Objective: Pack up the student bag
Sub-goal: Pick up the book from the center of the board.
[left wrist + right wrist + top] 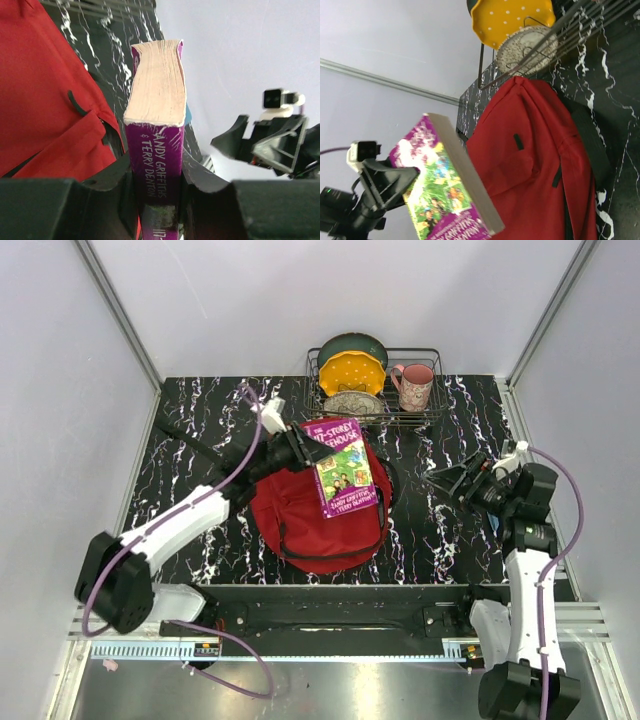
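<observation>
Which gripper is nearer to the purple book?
Left. The left gripper is clamped on the purple book above the student bag; the right gripper sits off to the bag's right, apart from the book.

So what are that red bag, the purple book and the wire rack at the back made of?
The student bag looks like matte fabric: it sags and creases softly, with black zippers. The book is paper, with a glossy printed cover; its page edges look yellowed and rough. The rack seems to be thin metal wire, dark and faintly shiny.
</observation>
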Controlling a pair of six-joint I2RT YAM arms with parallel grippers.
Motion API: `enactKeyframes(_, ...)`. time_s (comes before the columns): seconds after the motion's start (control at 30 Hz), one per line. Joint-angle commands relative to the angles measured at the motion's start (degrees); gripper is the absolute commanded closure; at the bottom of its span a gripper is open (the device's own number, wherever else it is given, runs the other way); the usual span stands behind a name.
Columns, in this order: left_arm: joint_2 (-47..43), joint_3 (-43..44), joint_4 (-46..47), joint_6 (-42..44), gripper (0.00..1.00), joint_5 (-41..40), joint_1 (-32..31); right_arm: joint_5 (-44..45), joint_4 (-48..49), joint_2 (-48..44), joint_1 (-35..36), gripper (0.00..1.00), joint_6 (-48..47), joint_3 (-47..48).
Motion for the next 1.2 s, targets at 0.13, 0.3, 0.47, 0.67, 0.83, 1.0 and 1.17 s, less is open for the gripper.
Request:
enactKeyframes(0.13, -16.5, -6.5, 7.6, -3.5, 1.0, -14.1, 1.2, -3.8, 18.3, -7.6, 1.0, 0.04, 20.9, -13.5)
enactKeyframes(0.3, -19.2, -10.5, 11.2, -6.6, 1.0, -16.5, 1.2, -0.1, 21.7, -9.2, 10.1, 0.04, 23.2, -12.7)
enactKeyframes(0.47, -19.8, -12.4, 15.9, -8.4, 1.0, -16.7, 1.2, 6.5, 27.3, -4.6, 20.2, 0.03, 26.6, -12.2)
enactKeyframes(0.67, -20.5, -13.0, 16.3, -8.5, 1.0, -17.7, 1.2, 15.7, 34.3, 0.4, 32.4, 0.03, 29.6, -12.8)
enactKeyframes(0.83, -20.0, -12.9, 18.6, -7.8, 1.0, -16.3, 1.2, 20.8, 42.0, 6.7, 40.3, 0.03, 32.6, -13.5)
enactKeyframes(1.0, -20.3, -14.6, 20.7, -9.9, 1.0, -16.5, 1.2, 26.8, 57.7, 13.0, 47.3, 0.03, 35.1, -15.2)
enactKeyframes(1.17, -20.2, -14.5, 21.5, -11.8, 1.0, -15.7, 1.2, 33.1, 67.8, 17.6, 50.7, 0.03, 34.9, -16.6)
